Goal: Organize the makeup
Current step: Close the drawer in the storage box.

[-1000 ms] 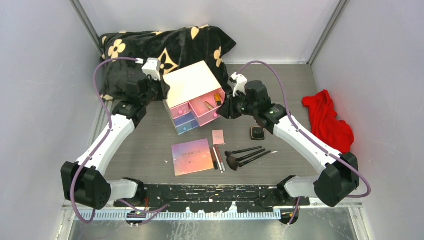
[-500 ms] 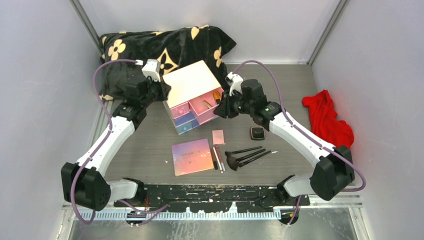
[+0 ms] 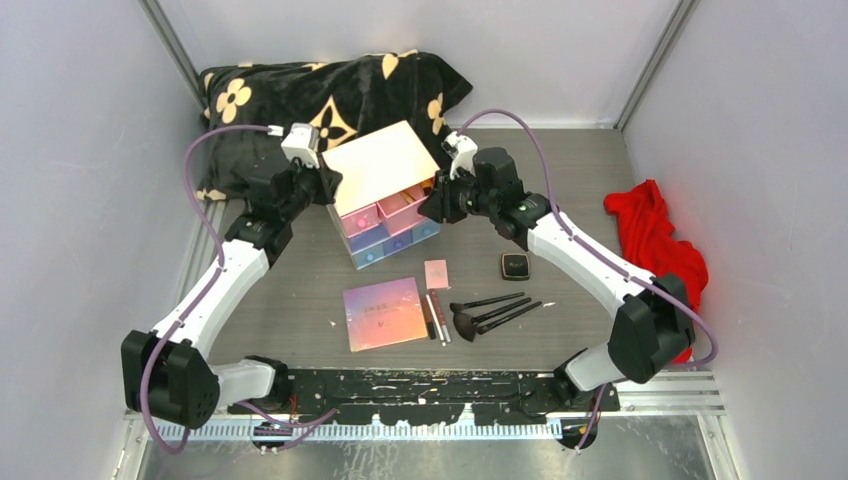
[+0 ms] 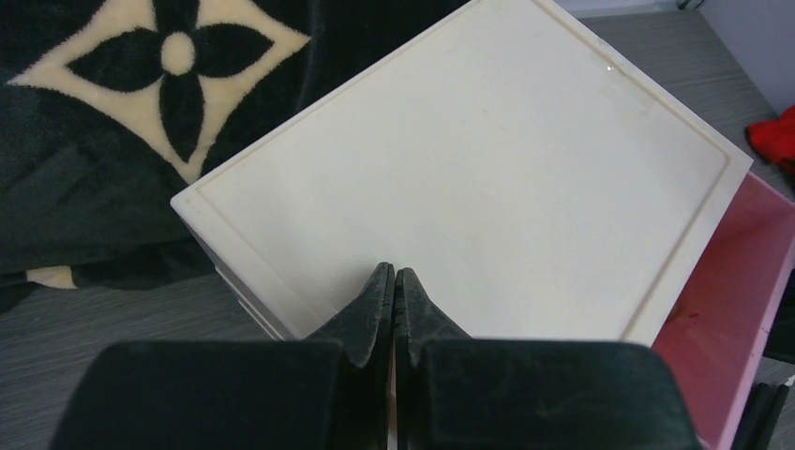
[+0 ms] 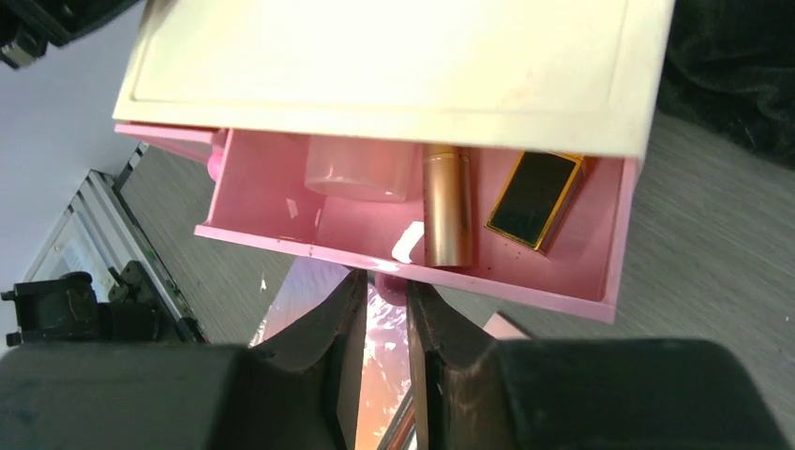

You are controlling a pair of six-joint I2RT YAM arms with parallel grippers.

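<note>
The cream drawer box stands mid-table with its upper right pink drawer partly open. In the drawer lie a gold tube, a gold-edged black case and a pale pink jar. My right gripper is shut on the drawer's pink knob. My left gripper is shut and empty, its tips resting on the box top. In front of the box lie the iridescent palette, tiny pink compact, black compact, thin sticks and black-handled brushes.
A black blanket with cream flowers lies bunched behind the box. A red cloth lies at the right. Grey walls close in the table on three sides. The box's lower blue drawers are shut.
My right gripper has moved left and back with the knob, sliding the pink drawer partway into the box. My left gripper has stayed on the box top.
</note>
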